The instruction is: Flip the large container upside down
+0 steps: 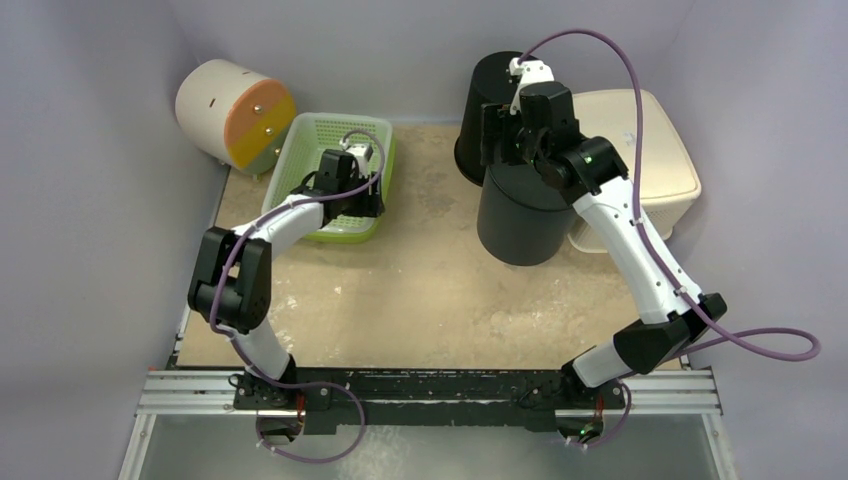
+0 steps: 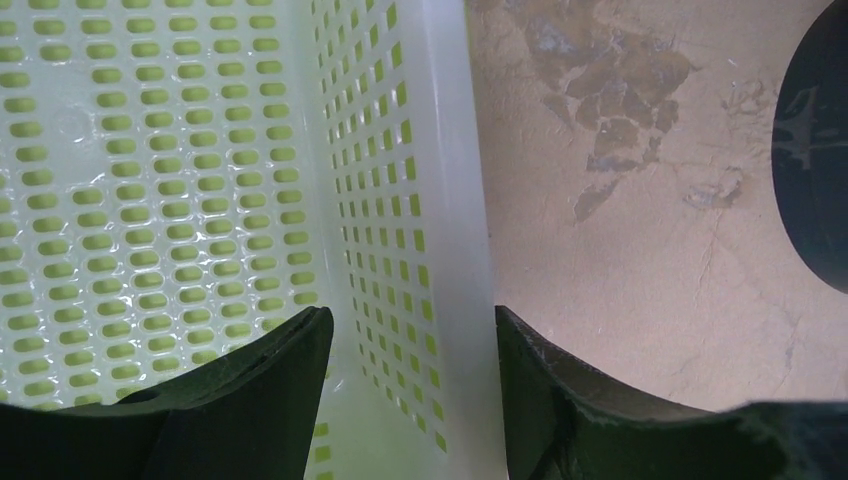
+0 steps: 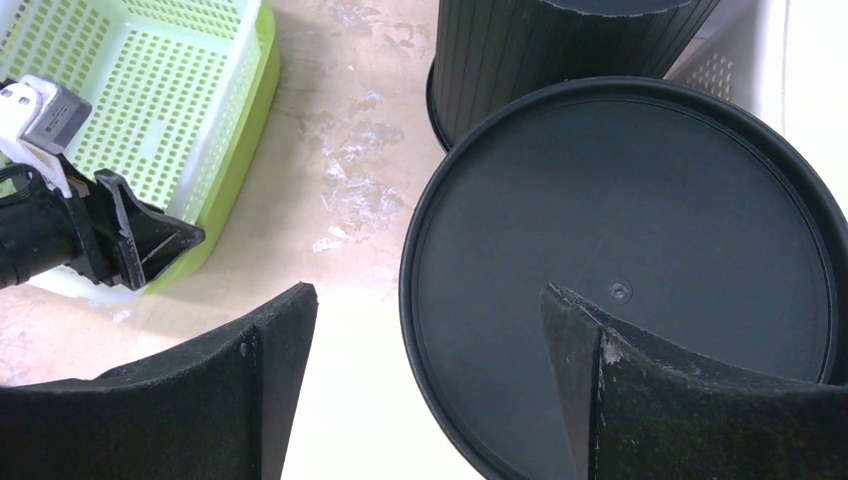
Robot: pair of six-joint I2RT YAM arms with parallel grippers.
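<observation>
The right fingers (image 3: pixel 285 330) hang wide apart with nothing between them, poised over the near edge of the front black bucket (image 1: pixel 520 225). One finger is above the bare worktop (image 1: pixel 420 290), the other above the bucket's dark round face. This bucket stands on the worktop just in front of the rear black bucket (image 1: pixel 485 95) and beside the beige bin (image 1: pixel 650 150). The green basket seems to be the container in question, though the beige bin is also big.

The left fingers (image 2: pixel 300 350) are also spread, straddling the right wall of the green basket (image 2: pixel 400 200) without clearly pinching it.

The step in hand looks like the left fingers closing on the basket's right wall. Next, the left fingers would need to grip that wall firmly, then lift and roll the basket over clear of its neighbours.

The right arm covers much of both buckets from above. From the wrist, the flat round face with its raised lip and small moulding mark could be a base. The bucket looks already inverted. A cream drum (image 1: pixel 225 105) lies at the back left.
</observation>
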